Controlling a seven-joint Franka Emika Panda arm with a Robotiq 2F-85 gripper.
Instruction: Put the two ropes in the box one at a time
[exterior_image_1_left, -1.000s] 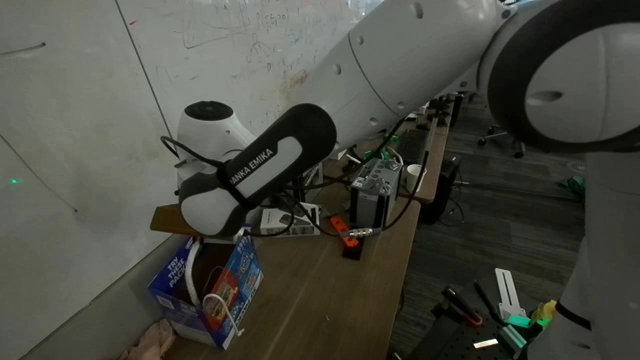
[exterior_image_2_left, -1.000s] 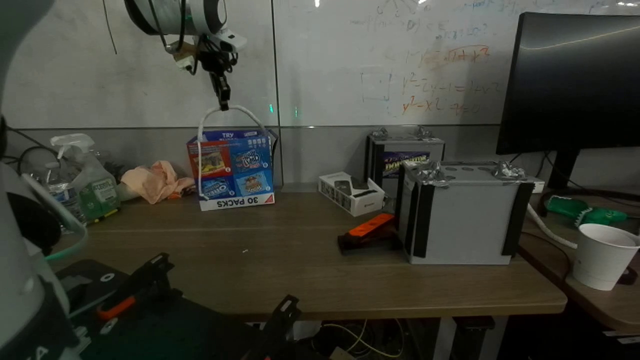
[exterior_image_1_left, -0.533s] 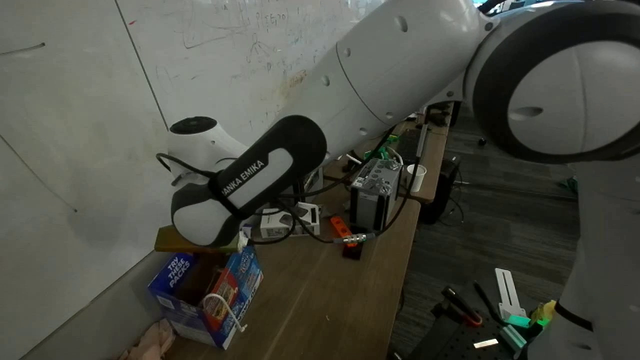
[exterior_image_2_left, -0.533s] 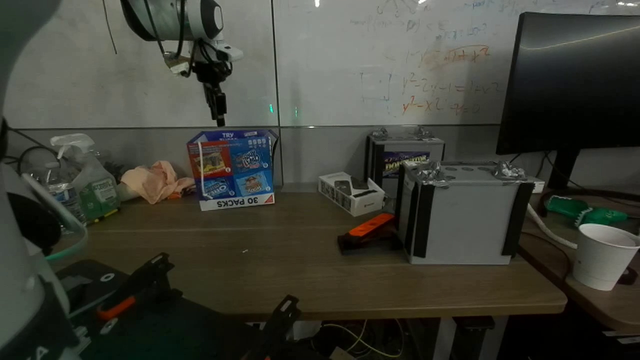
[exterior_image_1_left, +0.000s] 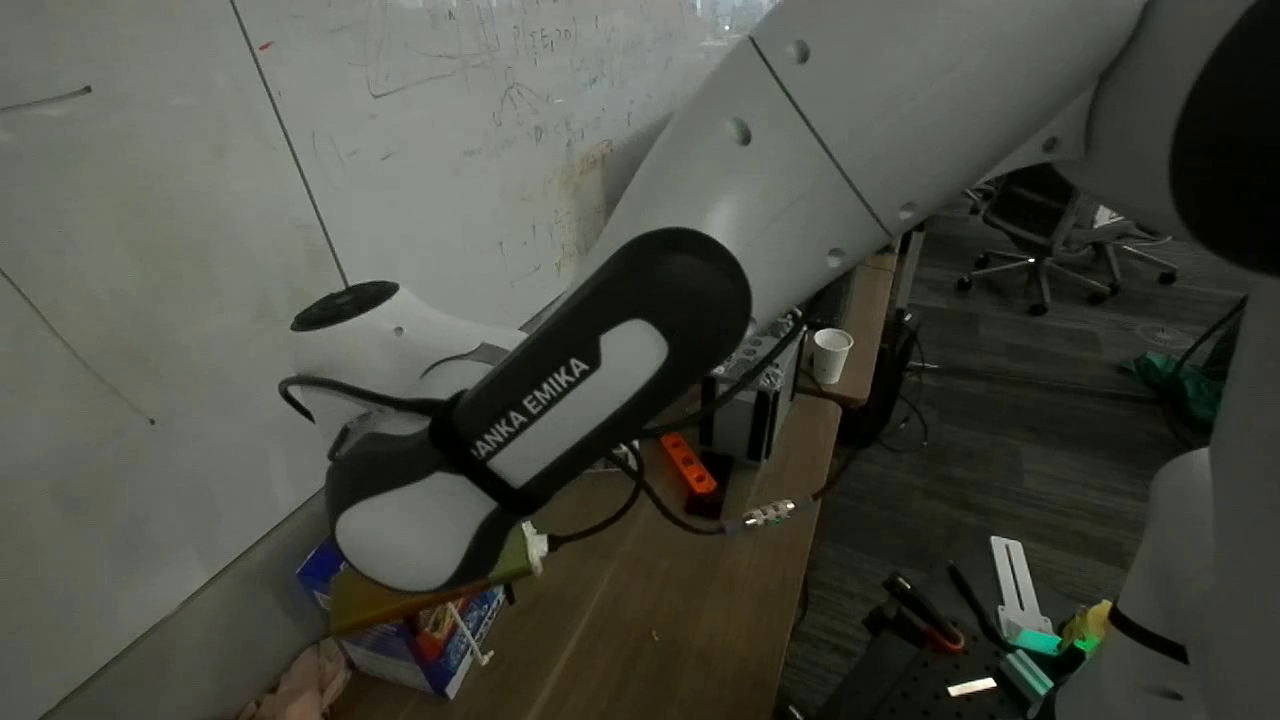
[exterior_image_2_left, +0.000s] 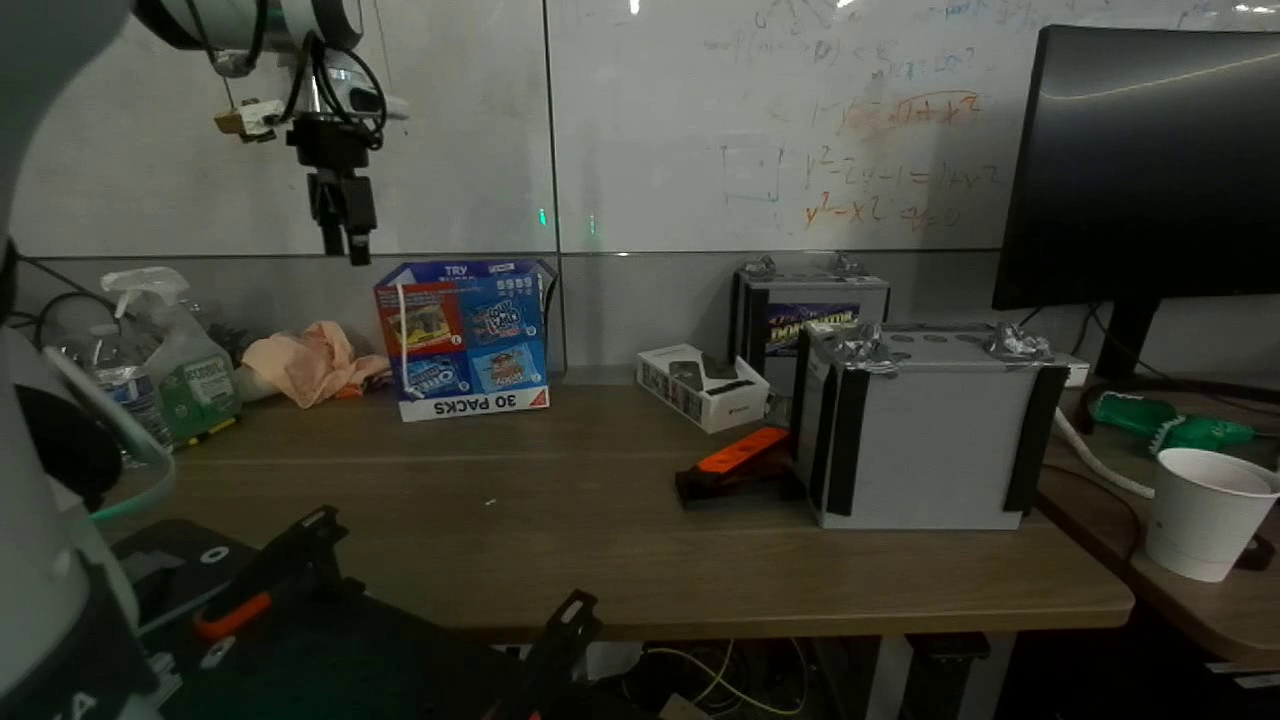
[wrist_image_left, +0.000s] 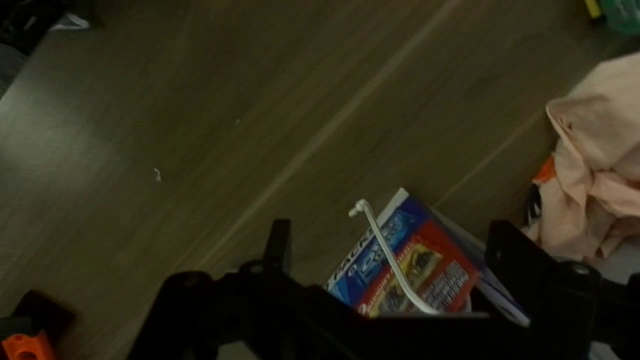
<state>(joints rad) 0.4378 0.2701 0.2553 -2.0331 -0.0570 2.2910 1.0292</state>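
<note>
The blue box (exterior_image_2_left: 470, 335) with red and white printing stands on the table against the wall; in an exterior view the arm covers most of the box (exterior_image_1_left: 390, 655). A white rope (exterior_image_2_left: 403, 330) hangs over its printed front wall. In the wrist view this rope (wrist_image_left: 387, 252) ends in a knot outside the box (wrist_image_left: 449, 235), and its upper part runs toward the box's opening, behind the gripper. The other rope cannot be made out; the box's inside is mostly hidden. My gripper (exterior_image_2_left: 345, 245) hovers above and left of the box in an exterior view. Its fingers (wrist_image_left: 280, 245) are wide apart, holding nothing.
A pink cloth (exterior_image_2_left: 310, 365) and a spray bottle (exterior_image_2_left: 190, 370) sit left of the box in an exterior view. Right of it are a white device box (exterior_image_2_left: 705, 395), an orange tool (exterior_image_2_left: 745, 452) and grey cases (exterior_image_2_left: 930, 440). A whiteboard (exterior_image_2_left: 650, 120) rises behind.
One second ago the gripper was shut on the white rope, arched above the box. The rope has dropped, leaving one end over the front wall. The gripper has opened and moved left in an exterior view.
</note>
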